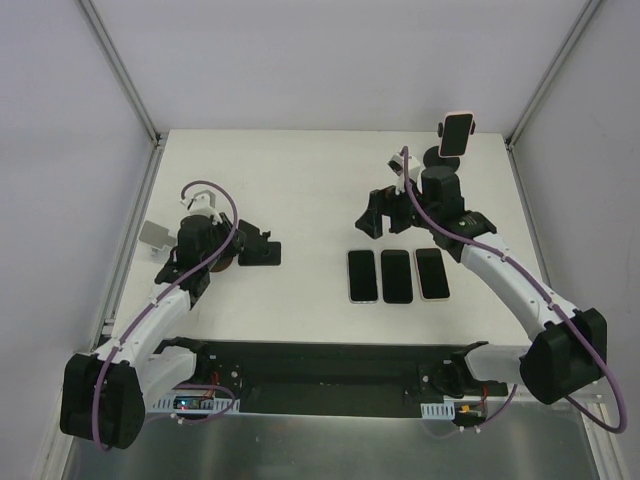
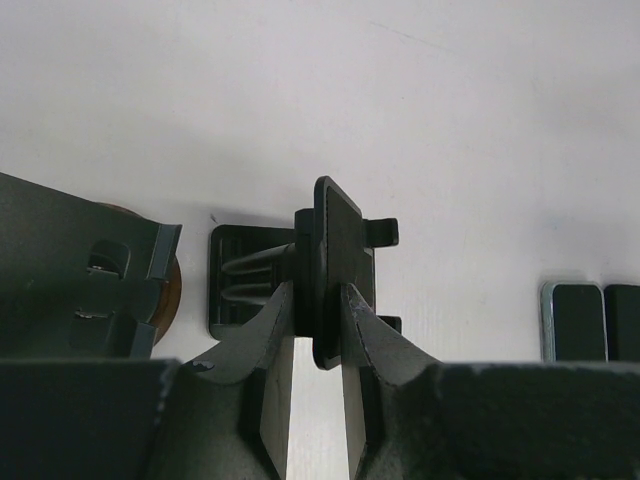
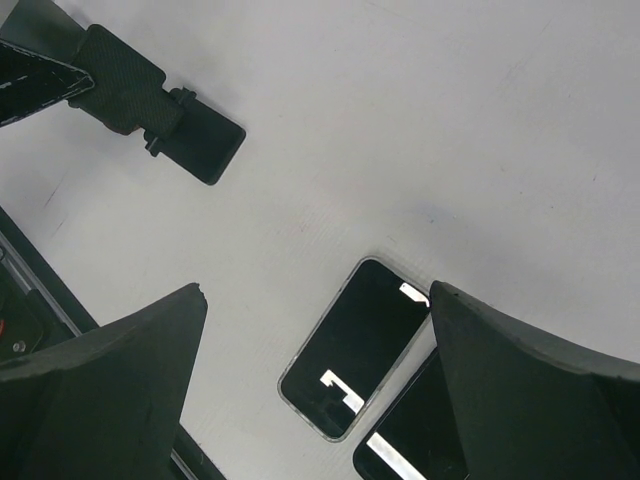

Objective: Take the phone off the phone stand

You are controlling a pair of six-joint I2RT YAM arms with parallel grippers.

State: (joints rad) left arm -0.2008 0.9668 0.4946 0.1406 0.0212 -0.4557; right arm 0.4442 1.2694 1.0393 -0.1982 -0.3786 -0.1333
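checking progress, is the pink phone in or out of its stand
In: the pink phone sits upright, clamped in its stand at the back right.

The white table point(image 1: 300, 190) carries three phones point(image 1: 397, 275) lying flat with dark screens up, side by side in a row right of centre, their long edges nearly touching. Left of centre, well apart from them, a black phone stand point(image 1: 258, 250) sits on the bare surface. Near the far right corner a pink-edged phone point(image 1: 458, 133) stands upright, its support mostly hidden. A black strip point(image 1: 330, 362) runs along the near edge.
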